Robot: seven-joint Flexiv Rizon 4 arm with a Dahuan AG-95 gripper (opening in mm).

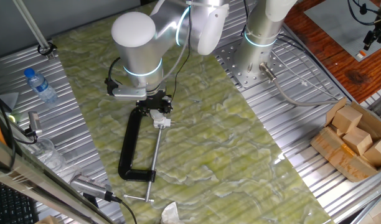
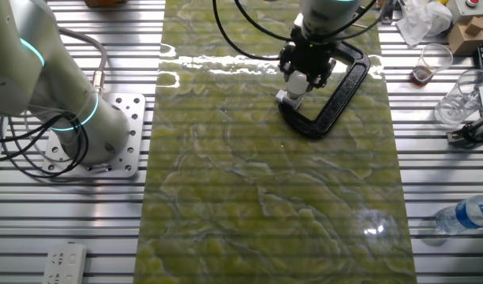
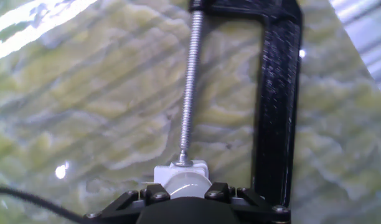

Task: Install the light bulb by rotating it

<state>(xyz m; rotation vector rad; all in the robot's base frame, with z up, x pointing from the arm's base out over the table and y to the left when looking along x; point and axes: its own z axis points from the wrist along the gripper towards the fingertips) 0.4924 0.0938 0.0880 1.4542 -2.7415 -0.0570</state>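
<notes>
Covering most of the table, a green marbled mat (image 1: 228, 137) carries a black C-clamp (image 1: 129, 149) lying flat, its threaded screw (image 3: 189, 87) running up to a white socket block (image 3: 181, 171). Beside the mat, a cardboard box (image 1: 340, 155) holds wooden blocks (image 1: 358, 134). The gripper (image 2: 306, 77) hangs over the block, its fingers closed around the light bulb (image 3: 187, 185), whose lower half is cut off in the hand view.
</notes>
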